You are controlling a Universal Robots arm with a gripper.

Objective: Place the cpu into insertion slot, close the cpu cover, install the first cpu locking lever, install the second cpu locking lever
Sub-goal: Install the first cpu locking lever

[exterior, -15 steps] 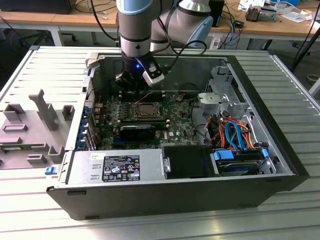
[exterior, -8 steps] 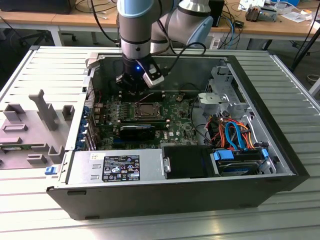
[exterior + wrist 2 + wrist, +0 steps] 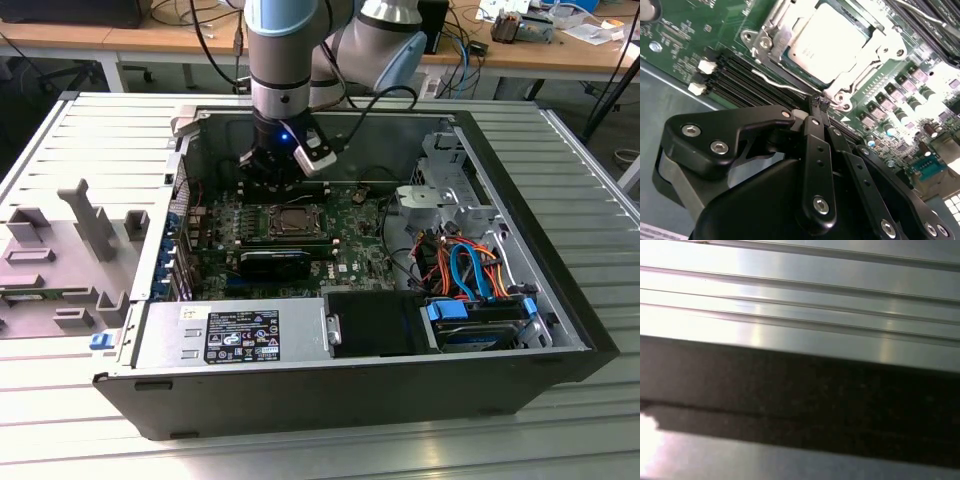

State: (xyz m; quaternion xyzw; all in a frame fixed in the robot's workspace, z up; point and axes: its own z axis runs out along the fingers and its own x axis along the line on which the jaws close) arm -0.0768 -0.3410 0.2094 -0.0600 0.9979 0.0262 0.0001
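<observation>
Exterior view: open computer case (image 3: pixel 560 340) lying on a ribbed metal table (image 3: pixel 60 440), green circuit board (image 3: pixel 345 235) inside. Arm reaching down into the case, gripper (image 3: pixel 272 175) low over the board, just beyond the insertion slot (image 3: pixel 292 222) on its far side. Grey moulded tray (image 3: pixel 60 260) on the table at the exterior view's left, outside the case.

Second wrist view: gripper (image 3: pixel 819 102) with black fingers (image 3: pixel 815 125) pressed together, clenched, tips down at a thin wire locking lever (image 3: pixel 785 86) running along the socket's edge, next to the black memory slots (image 3: pixel 730 75). Whether the tips pinch the lever, cannot tell. Cpu (image 3: pixel 827 42) seated in the insertion slot, silvery top showing through the window of the cpu cover (image 3: pixel 867 65), cover lying flat over it.

First wrist view: ribbed metal surface (image 3: pixel 800 305), dark band (image 3: pixel 805 400) across it.
</observation>
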